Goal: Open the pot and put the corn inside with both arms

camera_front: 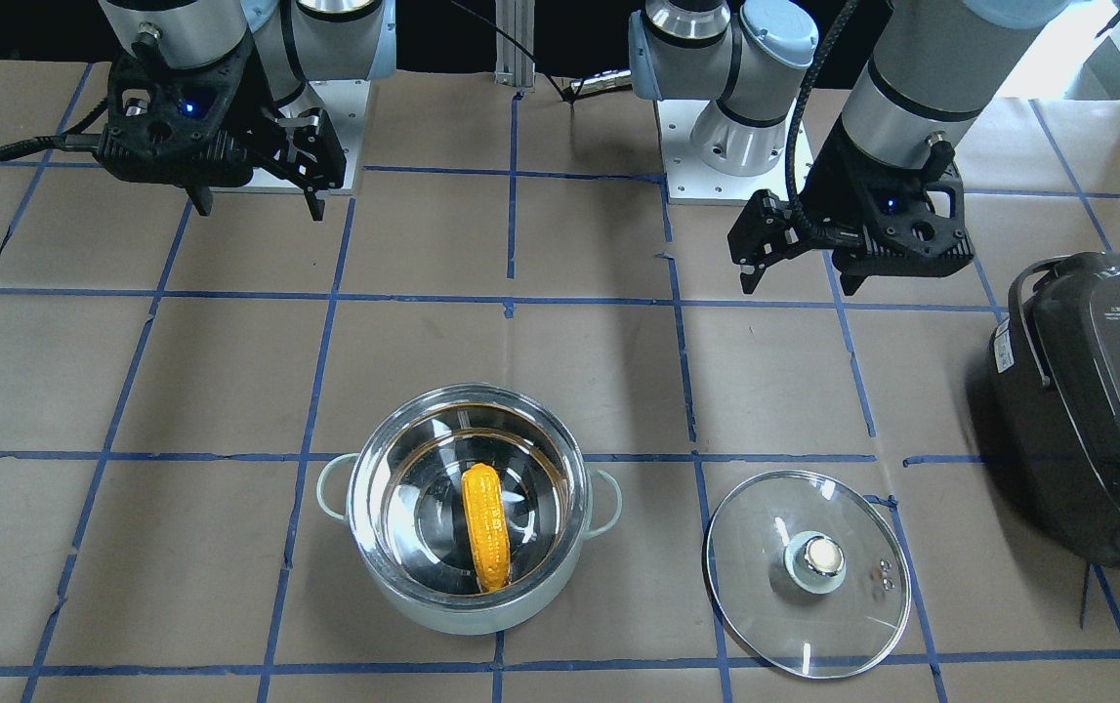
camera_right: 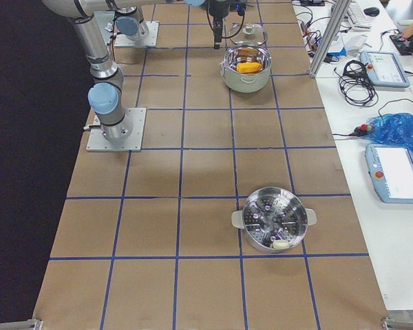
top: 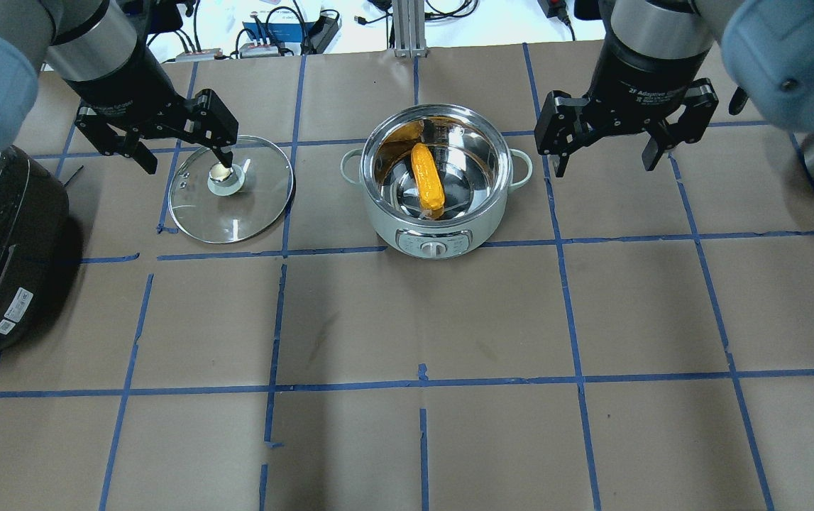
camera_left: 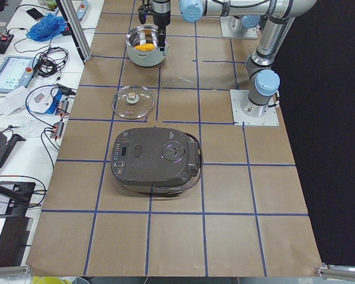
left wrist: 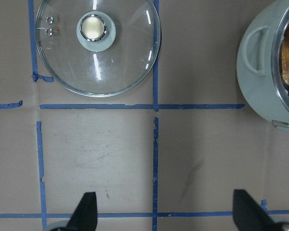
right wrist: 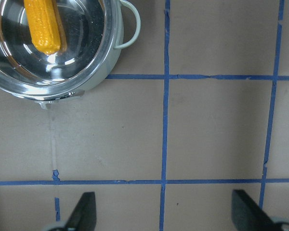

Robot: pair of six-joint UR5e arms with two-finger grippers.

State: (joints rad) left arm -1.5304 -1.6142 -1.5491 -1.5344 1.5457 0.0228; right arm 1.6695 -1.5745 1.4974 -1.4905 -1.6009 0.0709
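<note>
Brown paper taped into a blue grid covers the table (top: 407,319), and above it we hold our left gripper (top: 184,160) and right gripper (top: 605,167) spread wide and empty, one on each side of the pot (top: 387,226). We judge the work done, so any retreat should go straight up, clear of rim and lid (top: 257,206). Our pot stands open with the corn (top: 427,180) lying inside, and the lid lies flat just beside it.
</note>
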